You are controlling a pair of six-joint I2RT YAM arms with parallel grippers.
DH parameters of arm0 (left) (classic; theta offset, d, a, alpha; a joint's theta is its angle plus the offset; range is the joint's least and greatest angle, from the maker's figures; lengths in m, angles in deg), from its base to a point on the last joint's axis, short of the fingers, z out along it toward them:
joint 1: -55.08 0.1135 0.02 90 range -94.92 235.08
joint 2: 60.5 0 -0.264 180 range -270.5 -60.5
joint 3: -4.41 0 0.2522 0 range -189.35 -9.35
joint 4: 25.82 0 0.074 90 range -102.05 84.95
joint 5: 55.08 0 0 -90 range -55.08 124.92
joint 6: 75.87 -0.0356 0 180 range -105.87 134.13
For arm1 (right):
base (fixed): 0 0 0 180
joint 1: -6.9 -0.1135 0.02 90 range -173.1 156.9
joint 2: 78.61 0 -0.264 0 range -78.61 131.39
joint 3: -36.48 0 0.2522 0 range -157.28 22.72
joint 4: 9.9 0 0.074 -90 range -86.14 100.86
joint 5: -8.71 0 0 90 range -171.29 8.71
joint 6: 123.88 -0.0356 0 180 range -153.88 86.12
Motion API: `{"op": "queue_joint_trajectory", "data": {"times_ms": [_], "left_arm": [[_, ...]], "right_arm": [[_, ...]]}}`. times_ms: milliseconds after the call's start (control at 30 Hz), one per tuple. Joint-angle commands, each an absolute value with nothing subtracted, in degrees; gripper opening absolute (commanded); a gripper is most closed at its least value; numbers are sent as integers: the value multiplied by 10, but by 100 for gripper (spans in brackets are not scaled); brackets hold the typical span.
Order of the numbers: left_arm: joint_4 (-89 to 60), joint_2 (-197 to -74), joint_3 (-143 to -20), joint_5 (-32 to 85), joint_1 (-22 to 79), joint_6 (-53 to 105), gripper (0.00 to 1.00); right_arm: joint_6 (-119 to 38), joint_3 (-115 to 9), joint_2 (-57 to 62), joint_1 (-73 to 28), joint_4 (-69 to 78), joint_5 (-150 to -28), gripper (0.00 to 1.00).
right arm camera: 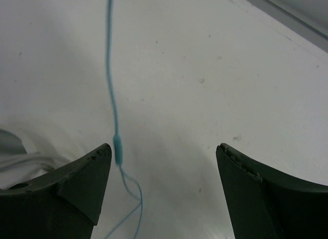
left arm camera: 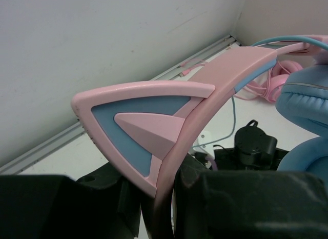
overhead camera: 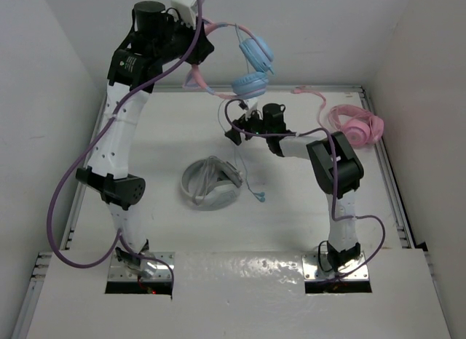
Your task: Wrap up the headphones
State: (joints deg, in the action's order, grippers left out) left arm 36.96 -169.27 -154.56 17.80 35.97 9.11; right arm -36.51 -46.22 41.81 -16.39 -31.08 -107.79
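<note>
- I see the headphones [left arm camera: 154,121] in smooth, satin pink and blue plastic; the ear cup [left arm camera: 307,105] padding looks soft and matt.
- Their cable [right arm camera: 109,70] looks thin, smooth and rubbery.
- The right gripper [right arm camera: 164,162] has matt black plastic fingers [right arm camera: 72,187], rough along the edges.
- The table [overhead camera: 291,230] reads to me as white, smooth and faintly glossy.

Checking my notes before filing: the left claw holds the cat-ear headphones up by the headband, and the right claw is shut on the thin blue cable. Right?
Not quite. The right claw is open: the right wrist view shows the cable running between its spread fingers, ungripped. The left claw does hold the headphones up by the headband.
</note>
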Motion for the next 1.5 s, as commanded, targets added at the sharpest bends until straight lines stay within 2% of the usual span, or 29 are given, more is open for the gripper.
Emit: {"op": "queue_joint_trajectory", "data": {"times_ms": [0, 167, 367, 500, 533, 567, 600, 767, 1067, 1233, 1467], "left_arm": [[321, -1685, -1574, 175, 364, 128, 0], [326, -1682, -1574, 167, 364, 156, 0], [325, -1676, -1569, 162, 364, 163, 0], [326, -1675, -1569, 159, 364, 164, 0], [327, -1674, -1569, 159, 364, 164, 0], [328, -1672, -1568, 158, 364, 164, 0], [329, -1670, -1568, 159, 364, 164, 0], [325, -1665, -1559, 151, 371, 187, 0], [247, -1721, -1542, 164, 436, 376, 0], [199, -1752, -1485, 243, 444, 445, 0], [165, -1753, -1415, 295, 448, 470, 0]], "right_arm": [[-399, -532, 442, -174, -292, -1044, 81], [-405, -591, 486, -174, -242, -1024, 77], [-365, -653, 525, -189, -174, -1078, 69], [-356, -692, 552, -201, -135, -1091, 48], [-365, -703, 556, -201, -125, -1095, 22], [-373, -704, 559, -201, -125, -1092, 6], [-380, -703, 557, -201, -127, -1079, 0], [-372, -600, 493, -193, -169, -1041, 0], [-289, -429, 313, -193, -96, -1003, 0], [-277, -393, 231, -210, -41, -997, 0], [-261, -392, 201, -254, 35, -1006, 0]]}}
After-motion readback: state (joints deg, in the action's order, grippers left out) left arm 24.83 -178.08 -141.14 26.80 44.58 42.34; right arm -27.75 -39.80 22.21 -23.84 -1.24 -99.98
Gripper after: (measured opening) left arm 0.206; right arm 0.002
